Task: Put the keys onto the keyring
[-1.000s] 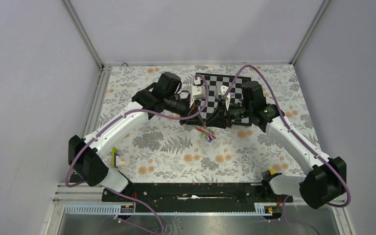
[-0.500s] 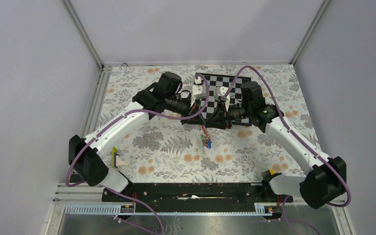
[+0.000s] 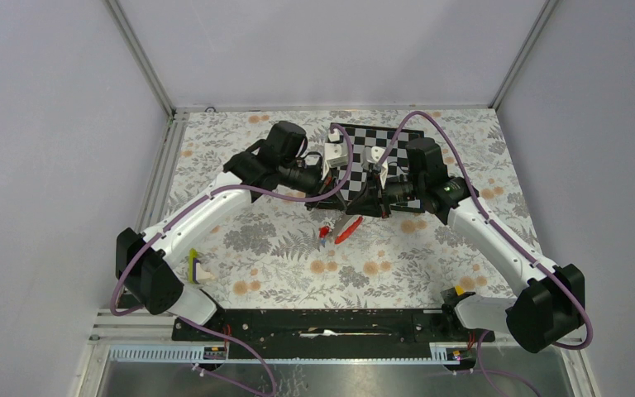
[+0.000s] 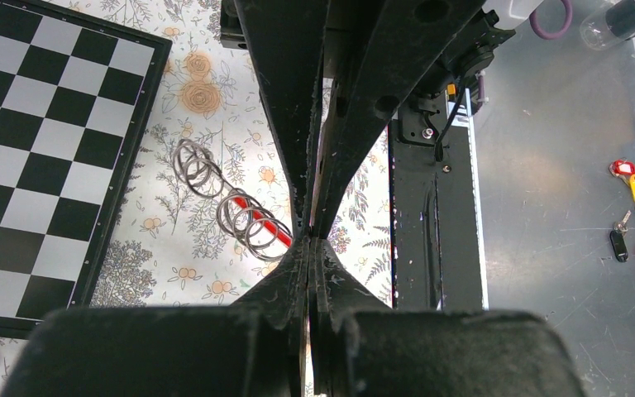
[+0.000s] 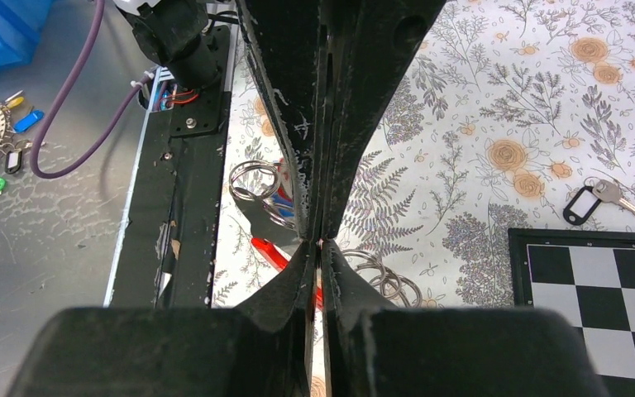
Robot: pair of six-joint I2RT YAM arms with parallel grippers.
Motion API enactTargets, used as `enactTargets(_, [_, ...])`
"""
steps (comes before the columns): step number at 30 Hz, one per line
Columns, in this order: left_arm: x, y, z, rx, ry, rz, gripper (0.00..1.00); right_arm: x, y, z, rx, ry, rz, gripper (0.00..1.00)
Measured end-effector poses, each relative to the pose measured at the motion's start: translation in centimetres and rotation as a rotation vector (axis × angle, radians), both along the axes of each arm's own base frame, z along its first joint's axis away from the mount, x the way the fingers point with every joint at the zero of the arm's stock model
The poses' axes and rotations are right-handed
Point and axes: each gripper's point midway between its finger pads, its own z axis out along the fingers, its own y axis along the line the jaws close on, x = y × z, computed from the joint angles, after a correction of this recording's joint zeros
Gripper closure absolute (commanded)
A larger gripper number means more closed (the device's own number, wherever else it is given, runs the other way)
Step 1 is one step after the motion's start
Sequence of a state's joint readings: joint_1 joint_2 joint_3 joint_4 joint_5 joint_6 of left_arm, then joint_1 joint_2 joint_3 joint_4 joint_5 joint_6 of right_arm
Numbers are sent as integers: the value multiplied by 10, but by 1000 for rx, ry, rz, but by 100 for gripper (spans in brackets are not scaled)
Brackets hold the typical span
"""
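My left gripper [image 3: 338, 207] and right gripper [image 3: 354, 207] meet tip to tip above the flowered cloth, just in front of the chessboard. Both are shut on the keyring, a bunch of linked metal rings [image 4: 248, 223] that hangs beside the pinched tips. The same rings show in the right wrist view [image 5: 256, 178]. The red-tagged key [image 3: 346, 230] hangs under the tips and slants down to the left; it also shows behind the rings [image 4: 274, 229] and in the right wrist view [image 5: 274, 252]. A bit of blue [image 5: 285, 196] shows by the rings. The green tag is not clearly visible.
The black-and-white chessboard [image 3: 397, 141] lies behind the grippers. A key with a black tag [image 5: 593, 201] lies on the cloth near the board's corner. A yellow-and-white block [image 3: 196, 270] sits by the left arm's base. The black base rail [image 3: 331, 318] runs along the near edge.
The hanging bunch has swung: the tags hung close together straight down, and now the red tag sticks out slanting to the left. Both arms have stayed nearly in place.
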State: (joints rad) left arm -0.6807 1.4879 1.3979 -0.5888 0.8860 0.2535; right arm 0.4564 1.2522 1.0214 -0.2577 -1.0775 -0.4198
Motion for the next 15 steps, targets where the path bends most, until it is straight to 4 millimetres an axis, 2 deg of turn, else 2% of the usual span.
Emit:
enactTargets(5, [1,0,-1,2,-4,1,100,0,0,-1,-3,-4,-1,94])
enactTargets(10, [2,0,-3,3,-16,1,100,2,-1,-2,-8,-14,-6,100])
enactTargets(15, [4,0,-7,9,-32,1,99,2,-1,-5,-19,-11,-11,100])
